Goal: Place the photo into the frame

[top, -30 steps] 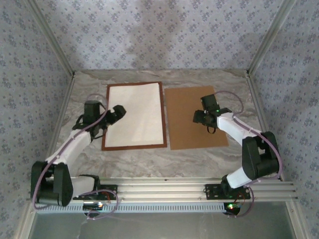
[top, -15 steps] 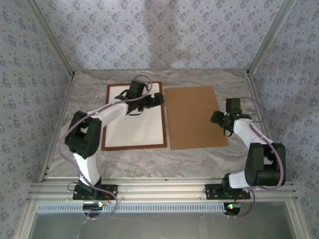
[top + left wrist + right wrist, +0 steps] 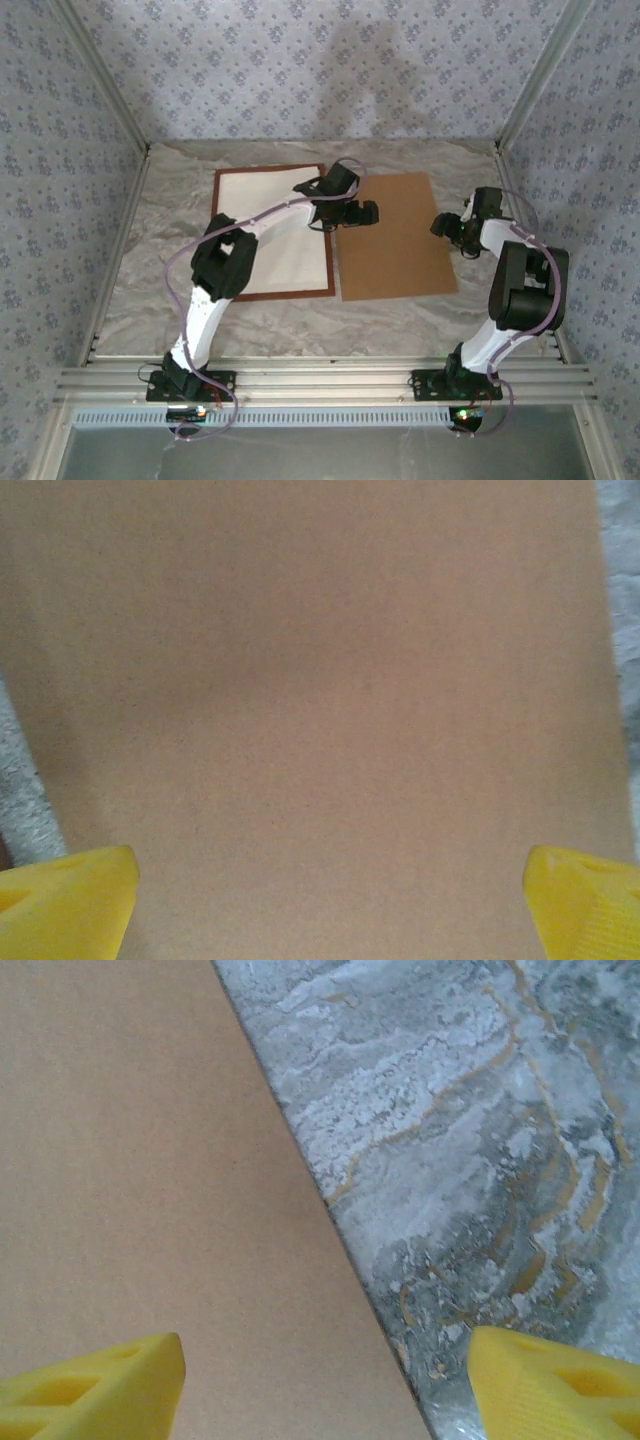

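Note:
The frame, reddish-brown with narrow moulding, lies flat left of centre with a pale cream sheet filling it. The photo is out of view. My left gripper reaches across the frame's top right corner and hangs over the left part of a plain brown board. Its yellow fingertips stand wide open with only board under them. My right gripper hovers open at the board's right edge. That edge runs between its fingertips.
Grey marble tabletop surrounds the frame and board. Patterned walls and metal posts close in the back and both sides. Bare marble lies between the frame and the arm bases.
My left arm has swung right, from the frame's left side across it to the brown board. My right gripper has drawn back from over the board to its right edge.

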